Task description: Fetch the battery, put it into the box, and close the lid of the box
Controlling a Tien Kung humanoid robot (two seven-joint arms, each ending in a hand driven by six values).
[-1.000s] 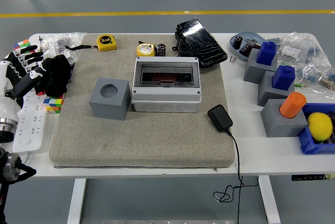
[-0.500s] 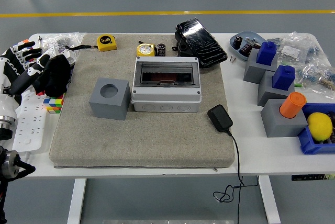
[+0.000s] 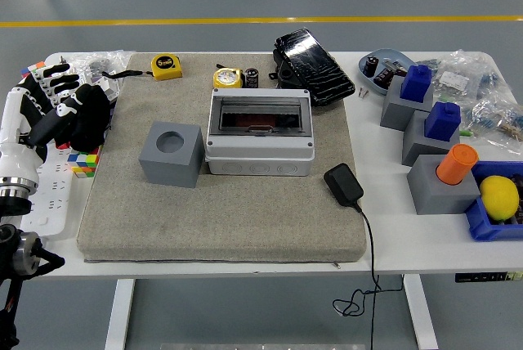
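A small black cylindrical battery (image 3: pixel 252 78) stands at the back of the grey mat, next to a yellow round tape measure (image 3: pixel 228 78). The grey box (image 3: pixel 259 132) sits mid-mat, and its dark window lid looks flat on top. My left hand (image 3: pixel 59 98), on a white forearm with black fingers, hovers at the table's left edge, far from both battery and box. Its fingers are spread and hold nothing. The right arm does not appear.
A grey cube with a round hole (image 3: pixel 171 154) stands left of the box. A black charger (image 3: pixel 344 186) with its cable lies to the box's right, and a black pouch (image 3: pixel 313 65) behind it. Grey and blue blocks (image 3: pixel 421 113) crowd the right side. A black cloth (image 3: pixel 88 118) and a colour cube (image 3: pixel 82 162) lie by my left hand.
My left hand has lifted and shifted a little to the right, toward the mat's left edge. Nothing on the table has moved.
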